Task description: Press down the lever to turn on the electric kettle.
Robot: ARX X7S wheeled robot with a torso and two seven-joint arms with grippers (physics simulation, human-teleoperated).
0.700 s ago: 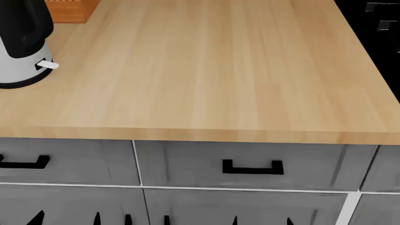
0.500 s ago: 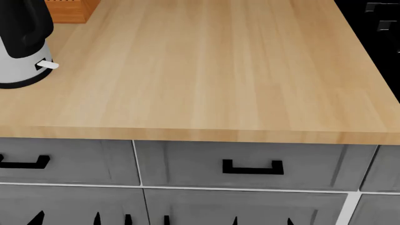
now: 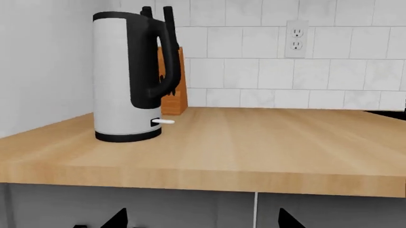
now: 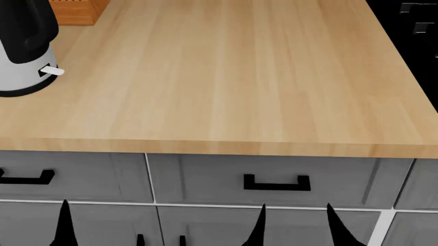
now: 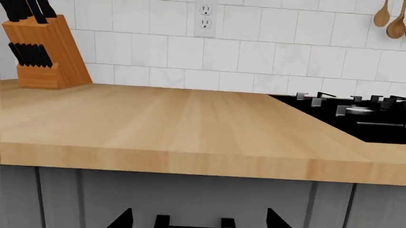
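Observation:
The electric kettle [image 4: 20, 77] stands at the far left of the wooden counter, silver-white with a black handle. It shows whole in the left wrist view [image 3: 123, 80]. The lever [image 4: 52, 70] is a small white tab that sticks out level from the lower body below the handle, and it also shows in the left wrist view [image 3: 165, 121]. My left gripper [image 4: 102, 233] [image 3: 201, 223] is open and empty, low in front of the drawers, far from the kettle. My right gripper [image 4: 297, 228] [image 5: 198, 222] is open and empty, also below the counter edge.
A wooden knife block [image 4: 75, 13] [image 5: 44, 52] stands behind the kettle by the tiled wall. A black stove [image 5: 355, 118] lies at the counter's right. Grey drawers with black handles [image 4: 276, 183] sit under the counter front edge [image 4: 219, 147]. Wall outlet [image 3: 296, 38].
Both grippers' fingertips have risen higher into the bottom of the head view. The kettle and the lever have not moved.

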